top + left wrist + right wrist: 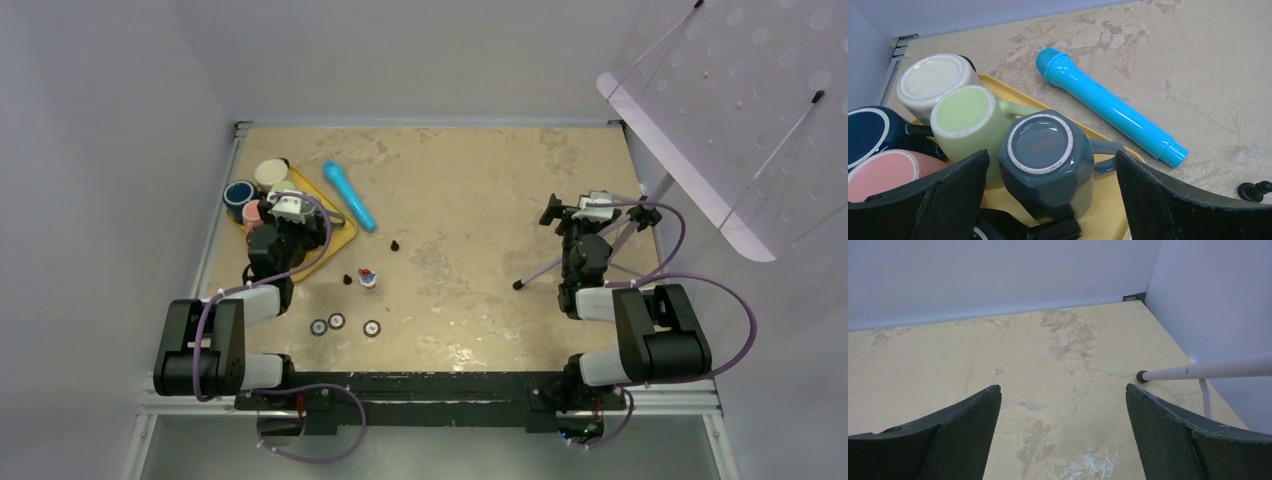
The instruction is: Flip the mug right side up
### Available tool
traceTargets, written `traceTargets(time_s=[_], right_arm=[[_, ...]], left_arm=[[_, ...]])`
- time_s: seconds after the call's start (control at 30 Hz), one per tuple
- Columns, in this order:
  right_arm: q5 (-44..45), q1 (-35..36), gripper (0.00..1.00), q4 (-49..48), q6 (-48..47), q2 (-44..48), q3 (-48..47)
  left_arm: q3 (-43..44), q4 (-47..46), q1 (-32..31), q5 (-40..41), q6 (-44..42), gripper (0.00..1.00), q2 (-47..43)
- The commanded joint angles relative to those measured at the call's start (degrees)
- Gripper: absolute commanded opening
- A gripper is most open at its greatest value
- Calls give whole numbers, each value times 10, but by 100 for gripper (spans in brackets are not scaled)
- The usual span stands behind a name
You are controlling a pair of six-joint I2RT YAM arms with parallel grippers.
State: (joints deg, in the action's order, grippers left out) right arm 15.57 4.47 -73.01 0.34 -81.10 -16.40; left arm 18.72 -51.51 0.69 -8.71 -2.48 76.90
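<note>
Left tool (1052, 157): fingers apart, I am hovering over grey mug (1040, 142), upside down on yellow tray (1108, 220); I am aiming to straddle body, avoiding handle (1105, 150) and green mug (965, 117); right tool (1060, 395) apart, idling.

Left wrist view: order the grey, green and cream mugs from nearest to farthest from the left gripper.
1. Grey mug: upside down, centred inside the open left gripper.
2. Green mug: just behind it, to the left.
3. Cream mug: farthest back, further left.
</note>
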Motion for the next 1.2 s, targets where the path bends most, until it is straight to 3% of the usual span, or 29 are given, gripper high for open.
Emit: traceTargets(time_s=[0.0, 0.17, 0.27, 0.37, 0.43, 0.53, 0.57, 0.63, 0.7, 0.9, 1.03, 1.17], right_arm=[[23, -4, 98, -38, -10, 9, 0], [16, -4, 98, -63, -27, 22, 21], [10, -4, 98, -54, -27, 66, 38], [-43, -3, 98, 53, -30, 131, 17], [-93, -3, 98, 157, -33, 157, -15], [-148, -2, 98, 227, -34, 181, -43], [-153, -1, 98, 232, -35, 185, -43], [-186, 2, 98, 235, -38, 193, -43], [-197, 9, 98, 247, -49, 198, -47], [-206, 30, 98, 280, -69, 190, -72], [-189, 51, 98, 288, -83, 190, -74], [-180, 61, 98, 278, -89, 199, -65]], left_arm=[[-11, -17, 5, 1, 14, 100, 5], [-1, 19, 5, -44, -2, 100, -29], [69, 220, 5, -70, -12, 100, -110], [145, 367, 5, -136, -125, 100, -162], [195, 507, 5, -198, -212, 100, -188], [348, 832, -1, -322, -405, 100, -185], [391, 943, -20, -329, -495, 99, -170], [451, 1074, -82, -262, -569, 92, -123], [474, 1115, -144, -161, -606, 86, -82], [581, 1117, -171, 31, -675, 81, 73], [664, 1103, -184, 93, -681, 80, 187], [690, 1066, -190, 144, -687, 78, 261]])
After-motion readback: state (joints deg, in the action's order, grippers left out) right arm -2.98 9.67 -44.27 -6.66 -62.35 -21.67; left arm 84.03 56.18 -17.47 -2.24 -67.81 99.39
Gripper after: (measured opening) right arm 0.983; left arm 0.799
